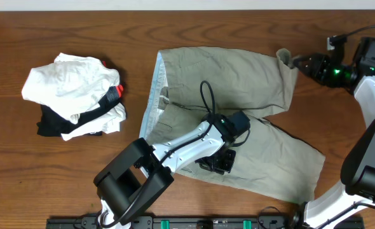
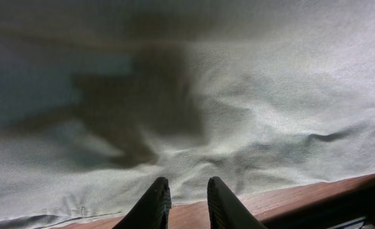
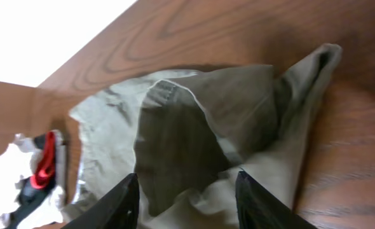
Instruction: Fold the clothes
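wrist views alone show left fingers narrow, right fingers wide over shorts.

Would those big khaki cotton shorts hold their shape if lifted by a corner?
Probably flop: the khaki cotton shorts lie wrinkled and folded over themselves on the wooden table. Likely light for their size; the thin cloth bunches at one corner.

Bare bench runs along the far edge and in a strip between the pile at left and the shorts. The left arm lies across the shorts' near-left part. The right arm fills the right edge.
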`<state>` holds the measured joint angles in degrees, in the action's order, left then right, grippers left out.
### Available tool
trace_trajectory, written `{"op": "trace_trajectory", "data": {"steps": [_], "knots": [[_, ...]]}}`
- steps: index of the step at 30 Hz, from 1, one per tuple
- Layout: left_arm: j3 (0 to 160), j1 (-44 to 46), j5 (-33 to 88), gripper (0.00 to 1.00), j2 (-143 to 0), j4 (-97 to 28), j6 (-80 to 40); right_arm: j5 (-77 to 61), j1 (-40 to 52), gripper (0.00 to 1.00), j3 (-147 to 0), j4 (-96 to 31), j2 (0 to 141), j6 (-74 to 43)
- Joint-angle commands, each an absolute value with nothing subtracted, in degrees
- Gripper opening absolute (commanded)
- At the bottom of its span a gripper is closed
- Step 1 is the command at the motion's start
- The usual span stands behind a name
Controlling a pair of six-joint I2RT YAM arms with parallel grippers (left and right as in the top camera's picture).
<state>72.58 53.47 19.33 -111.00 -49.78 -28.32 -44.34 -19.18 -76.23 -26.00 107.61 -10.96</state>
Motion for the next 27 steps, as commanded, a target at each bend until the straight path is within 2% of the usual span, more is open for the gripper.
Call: {"op": "trace_trajectory", "data": {"steps": [1,4,7,11,14,17,18,21,23,27], "knots": [[72.3,53.4,19.4,0.23,-111.5,-49.8,-28.4,-39.5,-17.1,0.41,-76.8,-26.1,107.5,-11.4],[72.3,53.4,19.4,0.23,-111.5,-49.6,-28.4,-34.3,-15.5,0.39,-76.8,-25.6,107.7,-11.4],[72.3,53.4,19.5,0.23,-111.5,-49.6,-28.4,-23.3,-14.9,0.46,-76.8,-24.3,107.7,-14.8],[72.3,53.4,19.4,0.23,-111.5,-49.5,-28.4,-22.3,-15.0,0.46,-76.8,-23.4,107.7,-15.4],[72.3,53.4,19.4,0.23,-111.5,-49.4,-28.4,-19.6,-15.1,0.54,-76.8,-21.1,108.0,-15.4],[72.3,53.4,19.4,0.23,-111.5,-49.4,-28.4,-19.1,-15.1,0.53,-76.8,-17.5,108.8,-15.4],[72.3,53.4,19.4,0.23,-111.5,-49.4,-28.4,-20.1,-15.0,0.51,-76.8,-16.5,109.2,-15.4],[72.3,53.4,19.4,0.23,-111.5,-49.3,-28.4,-27.0,-14.5,0.38,-76.8,-15.4,110.5,-15.4],[72.3,53.4,19.4,0.23,-111.5,-48.8,-28.4,-31.5,-13.2,0.33,-76.8,-15.4,111.2,-15.3],[72.3,53.4,19.4,0.23,-111.5,-48.1,-28.4,-32.2,-8.9,0.23,-76.8,-16.8,111.8,-12.4]]}}
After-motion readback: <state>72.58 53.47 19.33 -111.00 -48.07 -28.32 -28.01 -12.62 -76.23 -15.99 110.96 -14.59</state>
